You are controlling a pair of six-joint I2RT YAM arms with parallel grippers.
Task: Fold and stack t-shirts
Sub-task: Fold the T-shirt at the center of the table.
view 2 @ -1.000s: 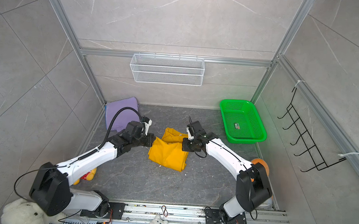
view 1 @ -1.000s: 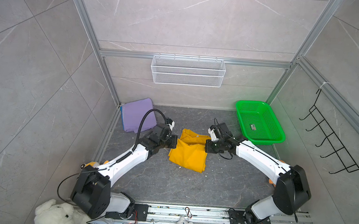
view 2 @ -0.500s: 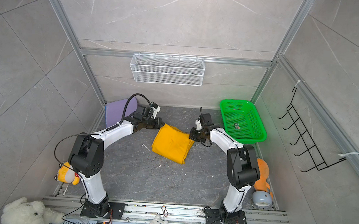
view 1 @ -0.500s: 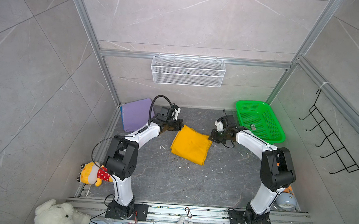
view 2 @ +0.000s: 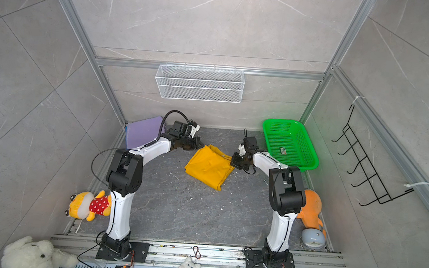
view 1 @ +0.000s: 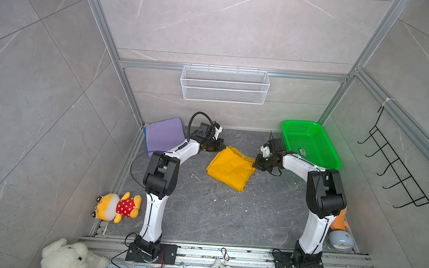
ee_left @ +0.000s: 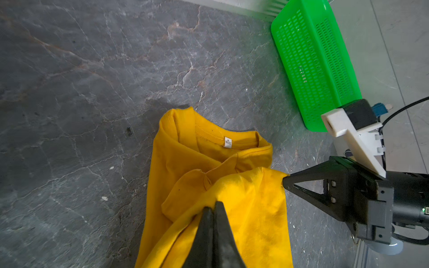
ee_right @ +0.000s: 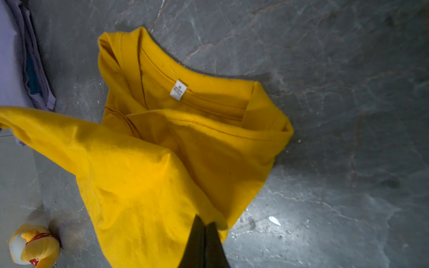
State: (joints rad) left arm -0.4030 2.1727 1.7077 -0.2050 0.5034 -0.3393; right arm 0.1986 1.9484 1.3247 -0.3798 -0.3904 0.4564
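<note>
While left pincer [ee_left: 213, 203] and right pincer [ee_right: 204, 223] pinch one yellow t-shirt [view 1: 229, 169], one purple t-shirt [view 1: 164, 136] (folded) lies apart.

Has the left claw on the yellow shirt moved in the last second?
Yes. The left gripper, shut on the yellow shirt, has moved back toward the wall-mounted wire basket.

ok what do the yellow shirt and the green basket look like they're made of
The yellow shirt: soft matte knit, probably cotton; it drapes, creases, has a stitched ribbed collar. The green basket: glossy moulded plastic, likely stiff; uniform slotted mesh walls.
</note>
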